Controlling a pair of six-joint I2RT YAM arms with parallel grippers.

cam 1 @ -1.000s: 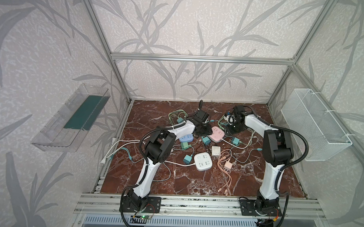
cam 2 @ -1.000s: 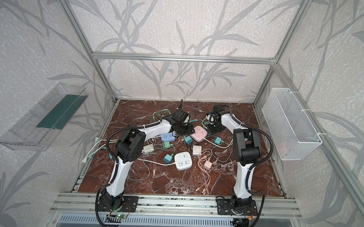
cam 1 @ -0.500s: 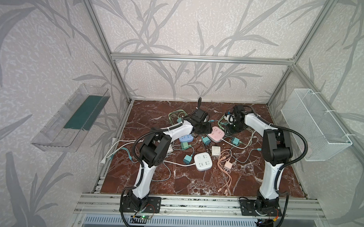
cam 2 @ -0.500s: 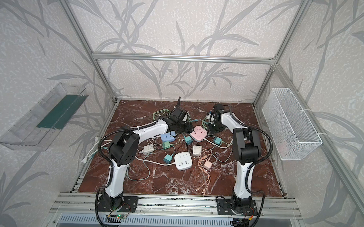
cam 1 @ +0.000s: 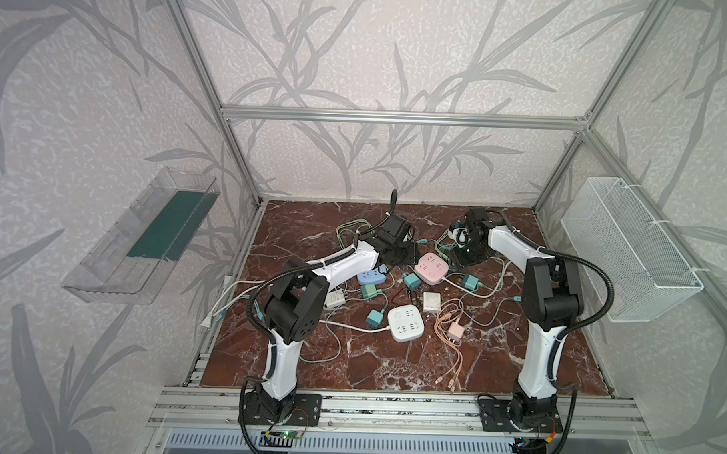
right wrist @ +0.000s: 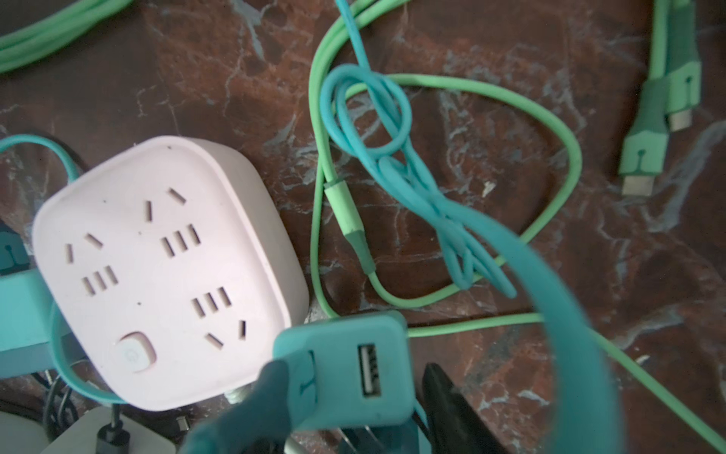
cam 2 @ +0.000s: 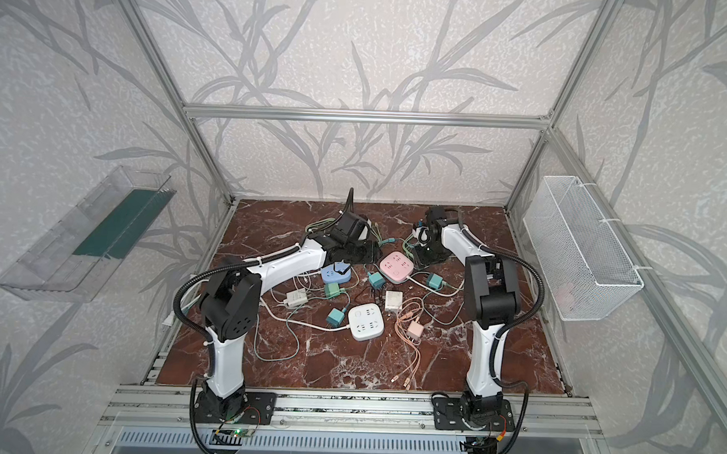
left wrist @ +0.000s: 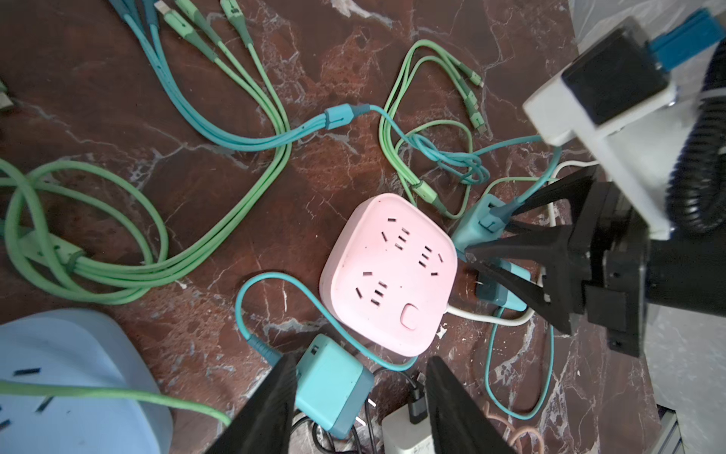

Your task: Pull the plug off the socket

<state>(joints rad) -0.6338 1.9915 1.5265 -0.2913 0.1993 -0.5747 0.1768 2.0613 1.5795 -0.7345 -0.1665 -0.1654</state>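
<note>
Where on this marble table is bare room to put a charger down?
Mostly bare marble table runs along the near edge, in front of the white power strip, and in the far left corner. Around the pink power strip chargers and cables crowd.

Teal cube plug (right wrist: 341,355), USB port showing, sits tilted between my right gripper's (right wrist: 353,379) fingers, out of the pink socket (right wrist: 165,271) lying flat just beside, outlets empty.

Left arm (cam 1: 296,304) elbow: drifts from pink socket (cam 1: 433,268) toward front rail (cam 1: 388,407).
Right gripper (cam 1: 460,256) jaws: stand wider about teal plug (right wrist: 345,365) beside pink socket.
</note>
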